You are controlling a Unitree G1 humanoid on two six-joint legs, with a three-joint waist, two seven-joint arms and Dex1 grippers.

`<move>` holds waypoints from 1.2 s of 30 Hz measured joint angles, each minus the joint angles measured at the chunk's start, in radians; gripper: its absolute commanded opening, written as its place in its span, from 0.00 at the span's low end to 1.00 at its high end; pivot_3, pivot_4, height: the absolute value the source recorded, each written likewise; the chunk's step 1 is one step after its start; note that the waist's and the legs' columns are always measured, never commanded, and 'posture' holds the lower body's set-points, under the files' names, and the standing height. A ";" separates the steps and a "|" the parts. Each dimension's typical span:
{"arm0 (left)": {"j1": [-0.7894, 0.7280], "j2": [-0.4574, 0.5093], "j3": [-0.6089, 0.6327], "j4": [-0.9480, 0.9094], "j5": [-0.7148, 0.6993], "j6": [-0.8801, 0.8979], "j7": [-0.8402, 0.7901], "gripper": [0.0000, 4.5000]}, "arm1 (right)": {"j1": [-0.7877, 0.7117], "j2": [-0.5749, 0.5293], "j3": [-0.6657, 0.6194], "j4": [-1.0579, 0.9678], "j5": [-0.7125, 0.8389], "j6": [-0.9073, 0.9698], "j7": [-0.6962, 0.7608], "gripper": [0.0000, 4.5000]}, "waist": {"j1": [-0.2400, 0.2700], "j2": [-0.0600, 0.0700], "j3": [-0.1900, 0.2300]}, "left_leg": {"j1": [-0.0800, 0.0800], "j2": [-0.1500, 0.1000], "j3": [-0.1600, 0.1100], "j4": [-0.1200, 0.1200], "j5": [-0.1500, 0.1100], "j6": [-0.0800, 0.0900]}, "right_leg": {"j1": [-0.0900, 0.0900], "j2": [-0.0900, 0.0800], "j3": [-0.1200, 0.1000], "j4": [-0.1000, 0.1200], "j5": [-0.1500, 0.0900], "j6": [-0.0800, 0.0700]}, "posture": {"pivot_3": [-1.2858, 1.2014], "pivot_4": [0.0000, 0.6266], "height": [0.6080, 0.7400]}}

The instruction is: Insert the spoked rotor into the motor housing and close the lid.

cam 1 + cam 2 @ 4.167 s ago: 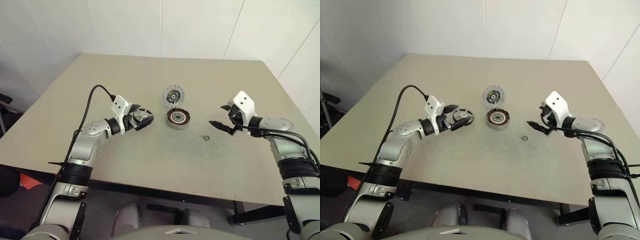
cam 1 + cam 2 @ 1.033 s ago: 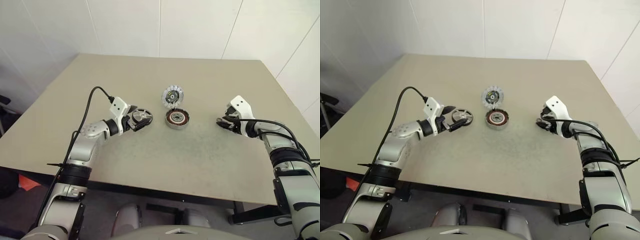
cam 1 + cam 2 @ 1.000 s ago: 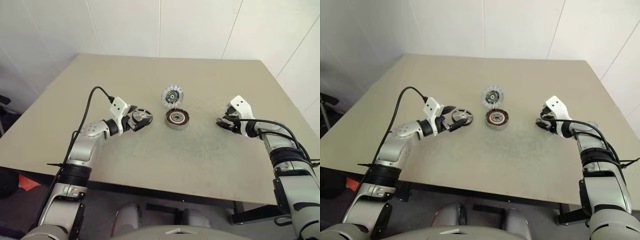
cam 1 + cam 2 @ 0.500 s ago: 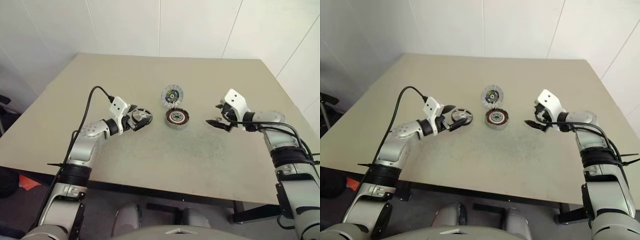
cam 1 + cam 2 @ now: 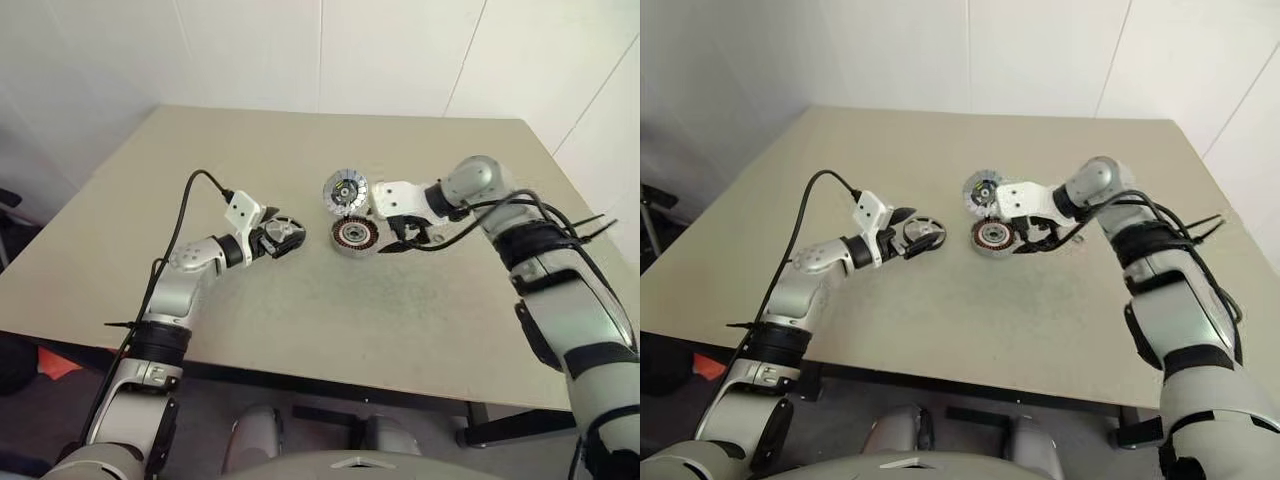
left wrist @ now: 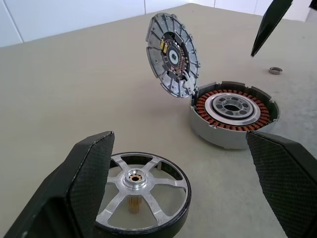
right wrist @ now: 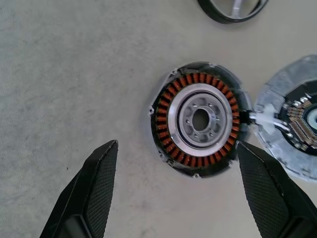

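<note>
Right pincer point(image 7: 178, 198) has swung in from the right side of the bench point(image 5: 300, 300) and now hangs over the housing point(image 7: 196, 119), fingers spread wide and empty, pointing steeply down. A second ago it sat low by the small washer point(image 6: 275, 70), well right of the housing. Judgement: it is lining up to steady the housing for the insertion.

Left pincer point(image 6: 183, 188) unmoved, fingers apart and straddling the rotor point(image 6: 141, 191) without clamping it. The rotor lies flat on the bench, left of the housing and well apart from it; not yet inserted.

Housing: squat silver cup, ring of copper-red windings, polished central hub with bore. Lid point(image 6: 173, 54): grey ribbed disc, standing tilted open at the housing's far edge, dark centre showing. Rotor: bright machined metal, thin rim, few spokes. Bench matte beige, faintly speckled.
</note>
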 measured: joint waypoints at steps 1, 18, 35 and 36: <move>0.001 -0.003 0.000 -0.001 0.000 0.000 0.002 1.00 | -0.009 0.018 0.014 0.037 -0.015 -0.021 -0.003 0.96 | 0.000 0.000 0.000 | -0.001 0.000 0.000 0.000 0.000 0.000 | -0.001 0.000 0.000 0.000 0.000 0.000 | 0.52 0.00 1.00; 0.068 0.008 0.010 -0.074 0.000 0.010 0.049 1.00 | -0.142 0.156 0.066 0.354 -0.194 -0.178 -0.132 0.96 | -0.003 0.000 0.000 | -0.009 0.004 0.000 0.013 -0.001 0.001 | -0.008 0.001 -0.001 0.012 -0.001 -0.002 | 0.52 0.00 1.00; 0.071 0.010 0.010 -0.093 -0.001 0.027 0.058 1.00 | -0.151 0.202 0.067 0.402 -0.268 -0.144 -0.187 0.96 | -0.004 0.001 0.000 | -0.007 0.005 0.000 0.013 0.000 -0.001 | -0.009 0.001 0.000 0.016 -0.001 -0.003 | 0.52 0.00 1.00; 0.071 0.010 0.010 -0.093 -0.001 0.027 0.058 1.00 | -0.151 0.203 0.067 0.402 -0.270 -0.144 -0.189 0.92 | -0.004 0.001 0.000 | -0.007 0.005 0.000 0.013 0.000 -0.001 | -0.009 0.001 0.000 0.017 -0.001 -0.003 | 0.52 0.00 1.00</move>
